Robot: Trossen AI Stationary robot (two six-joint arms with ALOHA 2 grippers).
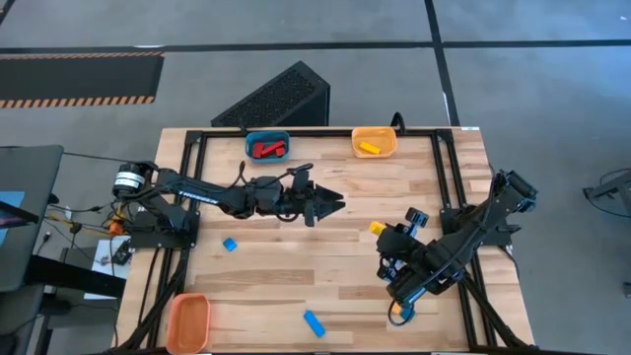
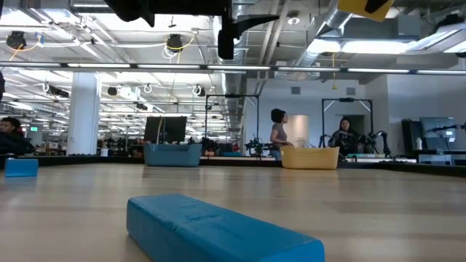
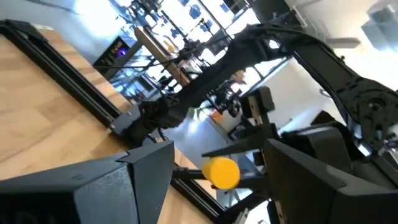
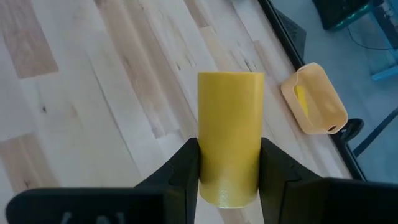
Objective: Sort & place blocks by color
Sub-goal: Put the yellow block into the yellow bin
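The right gripper (image 4: 228, 163) is pinching a yellow block (image 4: 229, 134) between its fingers (image 4: 185, 167) and holding it clear of the table (image 1: 296, 261), right of centre. In the high view that block (image 1: 377, 228) is showing at the gripper's tip, well short of the yellow bin (image 1: 375, 143) standing at the far edge, which already has a yellow bar (image 1: 369, 148) lying in it. Bare wood lies between the block and that bin.

The left gripper (image 1: 330, 205) is hovering over the table's middle, pointing right toward the other arm, its fingers spread and holding nothing.

A blue bin (image 1: 267, 146) is sitting at the far edge left of the yellow one, with red blocks (image 1: 266, 150) inside. An orange bin (image 1: 187, 320) is standing at the near left corner. Two blue blocks are lying loose: a small one (image 1: 230, 244) left of centre and a bar (image 1: 314, 322) near the front edge, both well apart from the grippers. People (image 2: 279, 131) are standing in the room beyond.
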